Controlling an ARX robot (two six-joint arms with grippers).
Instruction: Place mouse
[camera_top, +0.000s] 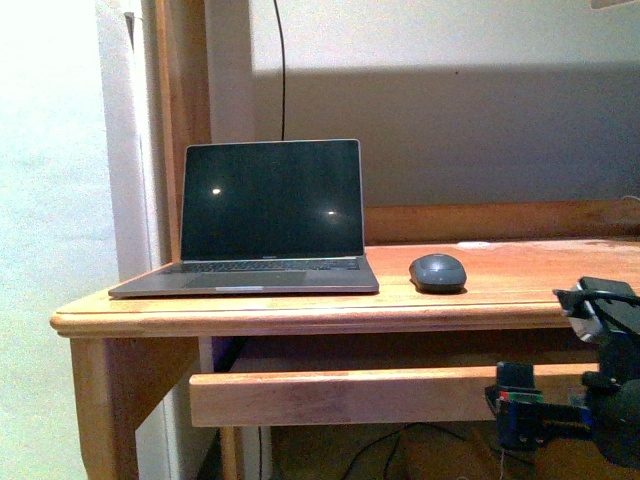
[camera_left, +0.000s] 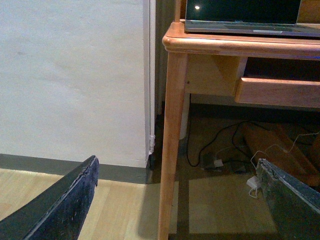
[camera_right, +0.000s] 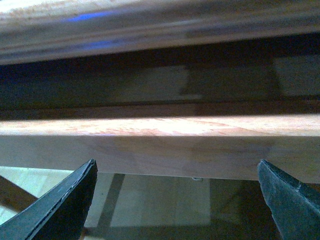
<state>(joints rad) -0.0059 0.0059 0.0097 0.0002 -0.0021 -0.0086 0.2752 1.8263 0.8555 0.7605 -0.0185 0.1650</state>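
Right gripper (camera_right: 175, 200): fingers spread wide with nothing between them, held low in front of the drawer's front rail (camera_right: 160, 145), below the top.
Left gripper (camera_left: 177, 200): likewise spread and empty, down by the counter leg (camera_left: 170, 150), out of the front view.
Mouse (camera_top: 438, 272): sat on the counter (camera_top: 300, 308) just right of the laptop (camera_top: 262, 220), near the front edge, untouched.
Step in hand: judged to be the push on the open drawer, the right arm being nearer.
Doing it well: the gripper would need to rise clear of the edge first, then come down over the dome and close across its narrow sides; the smooth shell could slip.
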